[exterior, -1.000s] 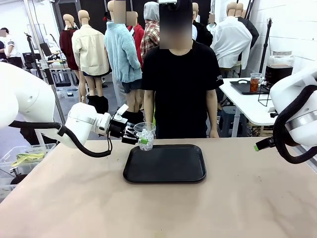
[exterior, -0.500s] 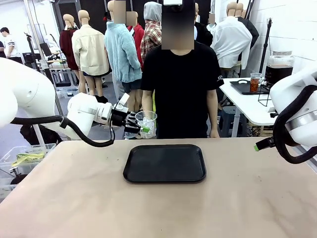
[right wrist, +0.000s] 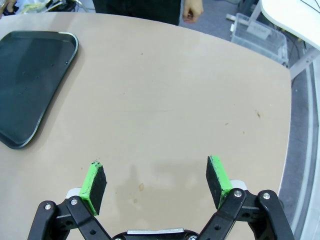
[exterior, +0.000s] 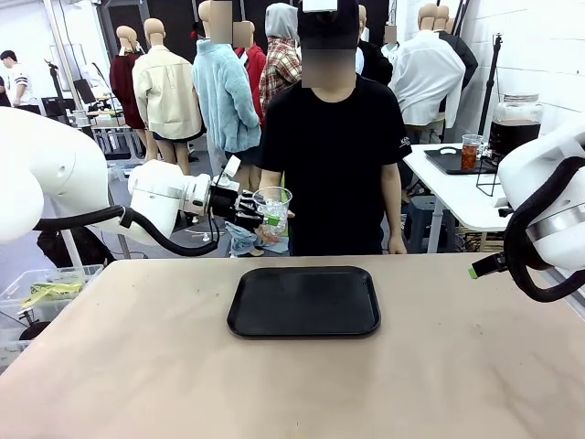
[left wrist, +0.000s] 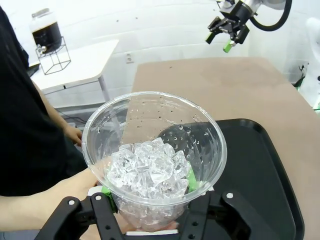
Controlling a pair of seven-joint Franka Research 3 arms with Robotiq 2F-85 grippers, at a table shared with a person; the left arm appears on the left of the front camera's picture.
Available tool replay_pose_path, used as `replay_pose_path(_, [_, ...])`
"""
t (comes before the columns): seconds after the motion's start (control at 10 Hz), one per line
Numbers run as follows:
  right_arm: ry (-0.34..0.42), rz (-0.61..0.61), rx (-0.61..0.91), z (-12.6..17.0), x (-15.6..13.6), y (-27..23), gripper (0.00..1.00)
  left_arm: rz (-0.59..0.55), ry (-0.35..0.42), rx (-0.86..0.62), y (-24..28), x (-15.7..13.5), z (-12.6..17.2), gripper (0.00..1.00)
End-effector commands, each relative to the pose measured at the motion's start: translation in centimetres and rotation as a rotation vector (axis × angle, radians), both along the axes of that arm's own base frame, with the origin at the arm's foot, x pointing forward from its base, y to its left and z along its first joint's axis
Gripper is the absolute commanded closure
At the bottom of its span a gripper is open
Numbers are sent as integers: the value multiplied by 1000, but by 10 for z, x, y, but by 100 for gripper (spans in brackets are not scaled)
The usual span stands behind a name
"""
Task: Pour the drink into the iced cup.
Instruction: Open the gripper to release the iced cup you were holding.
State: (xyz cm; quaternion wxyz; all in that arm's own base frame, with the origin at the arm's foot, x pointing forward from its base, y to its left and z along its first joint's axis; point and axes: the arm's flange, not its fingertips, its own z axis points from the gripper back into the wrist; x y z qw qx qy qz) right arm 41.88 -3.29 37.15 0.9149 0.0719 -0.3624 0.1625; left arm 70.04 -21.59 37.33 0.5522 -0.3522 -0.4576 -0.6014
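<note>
My left gripper point(exterior: 266, 218) is shut on the iced cup point(exterior: 274, 203), a clear plastic cup half full of ice cubes, held upright in the air beyond the table's far edge in front of the person. In the left wrist view the iced cup point(left wrist: 155, 150) sits between the green pads point(left wrist: 191, 180), and the person's hand point(left wrist: 75, 187) reaches in to its base. The drink is the dark liquid in a glass dispenser jar point(exterior: 516, 123) on the white side table, also seen as the jar point(left wrist: 47, 32). My right gripper point(right wrist: 157, 182) hangs open over bare tabletop at the right.
A black tray point(exterior: 304, 315) lies in the middle of the tan table, with nothing on it. A small cup of reddish liquid point(exterior: 471, 152) stands on a dark tray beside the jar. The person stands at the far edge behind the tray.
My left gripper has lifted the iced cup up and away from the tray's far left corner toward the person, whose hand has come to the cup. The right arm has not moved.
</note>
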Motion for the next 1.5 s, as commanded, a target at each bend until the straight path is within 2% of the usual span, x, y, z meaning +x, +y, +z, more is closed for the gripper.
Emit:
replay_pose_path(0.0, [-11,1,6,-3,-2,-1,0,4,-2,-23,-4,5,3,39])
replay_pose_path(1.0, [-11,1,6,-3,-2,-1,0,0,0,0,0,0,0,39])
replay_pose_path(1.1, [-11,1,6,-3,-2,-1,0,-4,3,1,-1,0,-3,35])
replay_pose_path(1.2, [-11,1,6,-3,-2,-1,0,26,24,-10,1,0,-2,15])
replay_pose_path(1.3, [-11,1,6,-3,-2,-1,0,44,28,-15,3,-2,1,0])
replay_pose_path(1.4, [-11,1,6,-3,-2,-1,0,62,30,-22,5,-2,5,0])
